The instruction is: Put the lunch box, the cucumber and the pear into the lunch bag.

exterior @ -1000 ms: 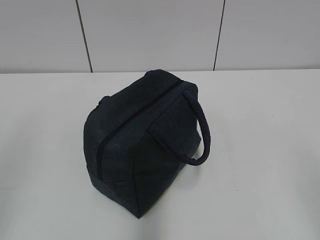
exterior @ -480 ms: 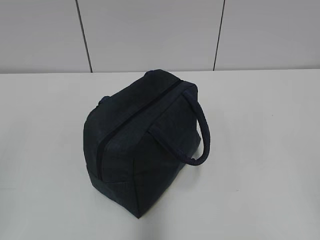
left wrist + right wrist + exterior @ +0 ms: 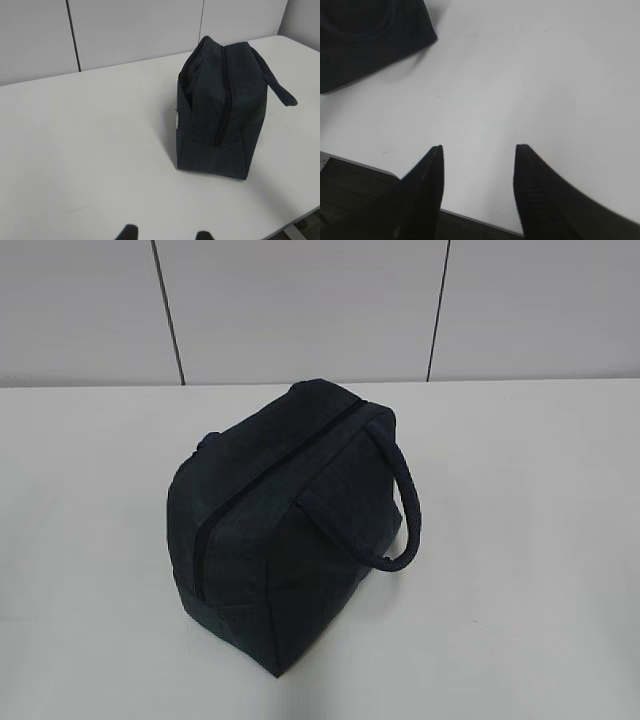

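Lunch bag point(image 3: 285, 525) of dark navy fabric stands near the middle of the white table point(image 3: 520, 540), its top zipper point(image 3: 270, 480) drawn shut (running on down the near end) and one rope-like loop handle point(image 3: 405, 510) arching off its right side. Left gripper point(image 3: 164, 234) shows only two dark fingertips parted over bare tabletop, well short of the bag. Right gripper point(image 3: 477, 150) hangs spread and empty above the table's front edge, the bag's corner up to its left.
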`<state>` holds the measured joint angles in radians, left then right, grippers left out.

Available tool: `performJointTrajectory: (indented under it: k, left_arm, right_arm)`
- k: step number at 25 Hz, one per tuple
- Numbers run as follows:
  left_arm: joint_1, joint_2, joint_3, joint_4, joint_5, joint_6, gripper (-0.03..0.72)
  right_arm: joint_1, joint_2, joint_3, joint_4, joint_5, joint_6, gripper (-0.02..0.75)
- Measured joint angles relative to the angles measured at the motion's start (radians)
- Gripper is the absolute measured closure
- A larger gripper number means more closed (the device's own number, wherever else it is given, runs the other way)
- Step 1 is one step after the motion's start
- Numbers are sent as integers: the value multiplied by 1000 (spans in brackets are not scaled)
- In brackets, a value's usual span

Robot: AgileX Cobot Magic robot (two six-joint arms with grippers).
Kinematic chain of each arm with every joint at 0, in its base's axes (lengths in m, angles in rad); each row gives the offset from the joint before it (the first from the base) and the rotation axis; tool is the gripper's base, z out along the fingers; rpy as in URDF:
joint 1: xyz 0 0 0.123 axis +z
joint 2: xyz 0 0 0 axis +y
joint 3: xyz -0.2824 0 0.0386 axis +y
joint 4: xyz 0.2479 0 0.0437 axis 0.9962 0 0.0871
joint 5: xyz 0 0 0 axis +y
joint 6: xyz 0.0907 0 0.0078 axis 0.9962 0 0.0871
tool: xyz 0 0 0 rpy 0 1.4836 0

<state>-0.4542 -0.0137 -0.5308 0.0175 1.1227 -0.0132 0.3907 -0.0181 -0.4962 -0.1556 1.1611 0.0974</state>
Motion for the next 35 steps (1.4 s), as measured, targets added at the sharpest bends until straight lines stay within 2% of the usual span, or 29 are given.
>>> performJointTrajectory:
  k: [22,24,27,32,35]
  left_arm:
    - [10,0,1,7,-4,0,469]
    - [50,0,1,7,-4,0,469]
    - [150,0,2,7,-5,0,469]
    - [354,0,2,5,-5,0,469]
    - [377,0,2,4,-5,0,468]
  right_arm:
    - [0,0,0,1,-4,-17,381]
    - [-4,0,0,1,-6,-17,380]
    - [-47,0,0,1,-6,-17,380]
    - [-161,0,0,1,-6,-17,381]
    - [-178,0,0,1,-6,-18,381]
